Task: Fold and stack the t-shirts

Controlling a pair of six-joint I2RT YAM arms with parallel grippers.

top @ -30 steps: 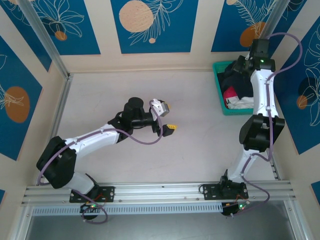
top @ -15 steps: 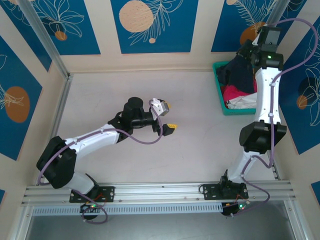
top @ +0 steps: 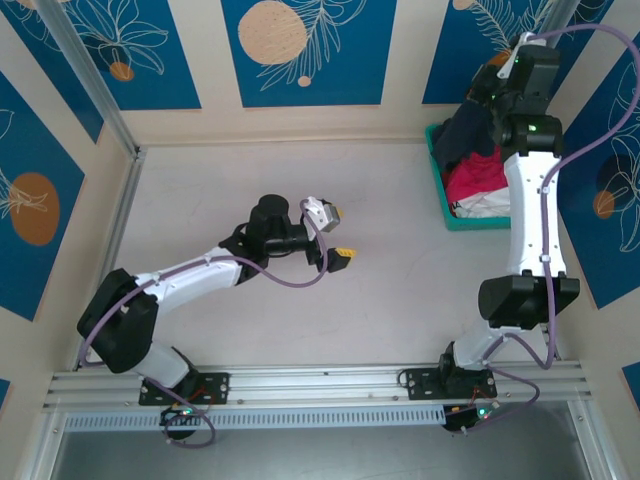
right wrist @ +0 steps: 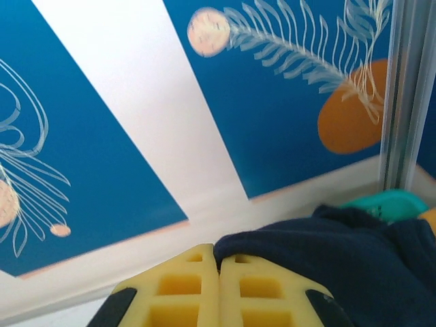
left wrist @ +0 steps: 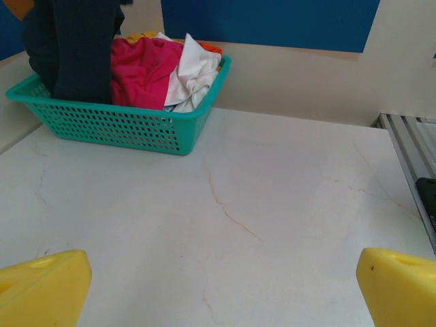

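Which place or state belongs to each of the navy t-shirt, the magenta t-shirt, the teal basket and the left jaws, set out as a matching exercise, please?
Things:
1. navy t-shirt
2. magenta t-shirt
3. teal basket
4. left jaws

Places or states:
A. wide open above the middle of the table
B. at the table's far right corner
C. pinched in the shut right jaws, hanging down into the basket
D. lying in the basket beside a white t-shirt

Pairs: 1-C, 2-D, 3-B, 4-A
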